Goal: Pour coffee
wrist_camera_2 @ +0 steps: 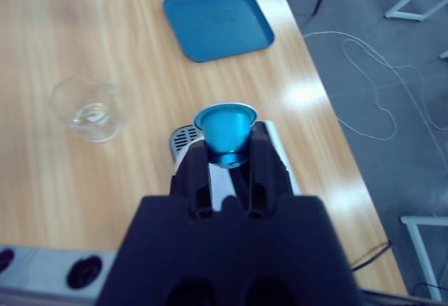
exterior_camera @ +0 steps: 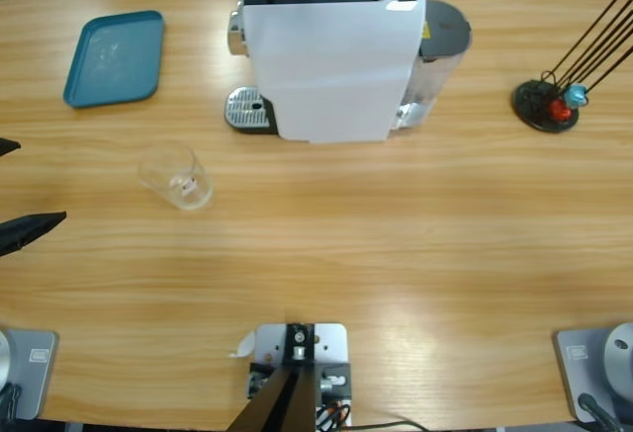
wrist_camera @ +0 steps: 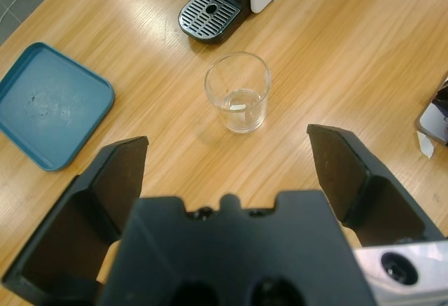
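Tabletop (exterior_camera: 396,254) in the high view carries a white machine (exterior_camera: 331,51) at its far edge, a blue tray (exterior_camera: 114,56) toward the far left corner, a clear glass (exterior_camera: 178,177) in front of the tray, and a black stand (exterior_camera: 546,106) near the right edge. Left gripper (exterior_camera: 15,187) enters at the left edge.

Left wrist view: fingers (wrist_camera: 119,173) spread wide, holding nothing; the glass (wrist_camera: 238,92) stands ahead, showing no coffee.

Right wrist view: fingers (wrist_camera_2: 255,155) are clamped on a blue capsule (wrist_camera_2: 225,131) above the machine (wrist_camera_2: 185,141).
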### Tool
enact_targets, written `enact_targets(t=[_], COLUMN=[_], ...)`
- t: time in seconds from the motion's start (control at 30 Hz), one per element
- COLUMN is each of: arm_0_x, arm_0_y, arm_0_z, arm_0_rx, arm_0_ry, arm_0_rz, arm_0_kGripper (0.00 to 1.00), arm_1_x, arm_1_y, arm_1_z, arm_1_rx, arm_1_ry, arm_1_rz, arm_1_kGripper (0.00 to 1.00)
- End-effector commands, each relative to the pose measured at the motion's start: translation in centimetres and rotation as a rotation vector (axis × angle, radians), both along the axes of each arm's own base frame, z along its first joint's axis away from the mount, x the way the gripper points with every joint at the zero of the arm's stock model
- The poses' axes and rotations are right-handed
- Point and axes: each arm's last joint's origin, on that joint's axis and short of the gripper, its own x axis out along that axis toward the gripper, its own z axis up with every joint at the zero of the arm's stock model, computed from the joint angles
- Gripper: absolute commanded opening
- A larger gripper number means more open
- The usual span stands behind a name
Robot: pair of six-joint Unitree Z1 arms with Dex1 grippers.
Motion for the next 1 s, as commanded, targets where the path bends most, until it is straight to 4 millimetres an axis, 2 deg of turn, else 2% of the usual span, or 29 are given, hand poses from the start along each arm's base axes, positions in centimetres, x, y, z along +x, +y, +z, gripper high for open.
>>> enact_targets(t=[0.03, 0.17, 0.47, 0.8, 1.0], arm_0_x=[-0.1, -0.1, -0.1, -0.1, -0.1], arm_0_y=[0.4, 0.4, 0.4, 0.4, 0.4], arm_0_z=[-1.0, -1.1, -1.1, -1.1, -1.1], arm_0_rx=[0.024, 0.026, 0.023, 0.023, 0.023], arm_0_ry=[0.009, 0.011, 0.010, 0.010, 0.009], arm_0_rz=[0.022, 0.022, 0.024, 0.024, 0.025], arm_0_kGripper=[1.000, 1.000, 1.000, 1.000, 1.000], arm_1_x=[1.9, 1.9, 1.8, 3.0, 3.4], arm_1_y=[1.1, 0.3, 0.1, -0.6, -0.2], arm_1_z=[-2.8, -3.0, -5.7, -4.9, -5.0], arm_1_rx=[-0.066, -0.093, -0.159, -0.154, -0.155], arm_1_ry=[0.001, -0.007, 0.034, 0.001, -0.005], arm_1_rz=[-0.038, -0.043, -0.042, -0.086, -0.069], arm_1_kGripper=[0.000, 0.000, 0.000, 0.000, 0.000])
